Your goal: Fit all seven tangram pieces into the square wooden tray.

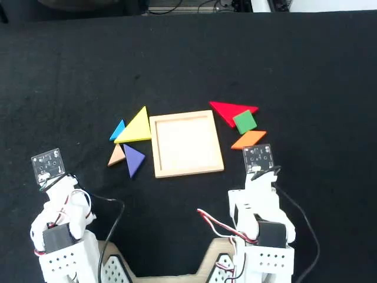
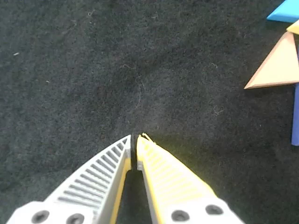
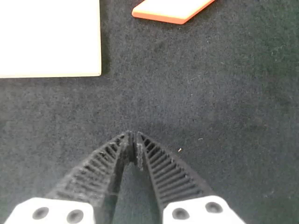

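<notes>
High view first: finds tray (image 1: 188, 171) bare, pieces (image 1: 136, 128) split to both sides, probably for each arm's reach. Shows left gripper (image 2: 135, 140) and right gripper (image 3: 133, 137) pinched closed, empty.

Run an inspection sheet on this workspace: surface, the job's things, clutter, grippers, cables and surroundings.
Surface: black cloth over the table.
Job's things: wooden tray empty. On one side of it lie the light blue triangle, yellow triangle, tan triangle and dark blue triangle. On the other side lie the red triangle, green square and orange parallelogram.
Clutter: nothing seen.
Grippers: left gripper and right gripper both shut, holding nothing.
Cables: black leads and red-and-white wires by the arm bases.
Surroundings: dark cables beyond the far edge.
</notes>
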